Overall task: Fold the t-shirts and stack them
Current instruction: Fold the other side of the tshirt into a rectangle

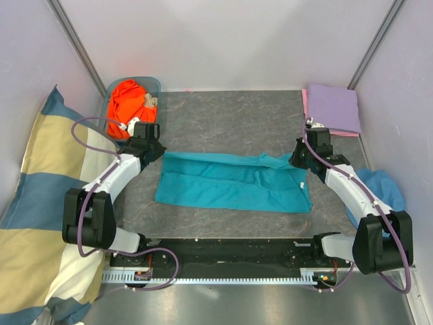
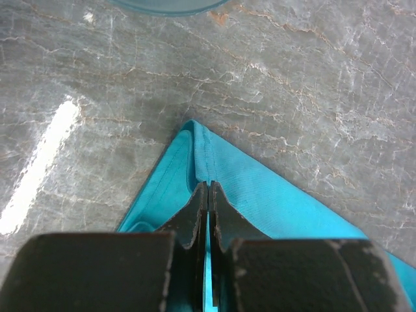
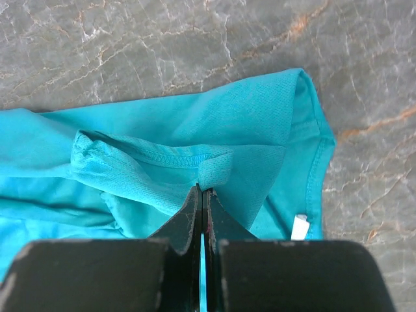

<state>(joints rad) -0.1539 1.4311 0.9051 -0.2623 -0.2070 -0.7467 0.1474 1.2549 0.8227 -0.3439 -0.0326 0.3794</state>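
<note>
While the teal t-shirt (image 1: 233,181) is lying partly folded on the desk (image 1: 230,115), the left end effector (image 2: 208,186) is pinching its far left corner and the right end effector (image 3: 200,190) is clamping a small bunched fold. That thin bite is probably risking slipping, or lifting only one layer, skewing the fold.

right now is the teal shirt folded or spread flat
Partly folded: the teal t-shirt lies as a long band, layers doubled at each end.
</note>
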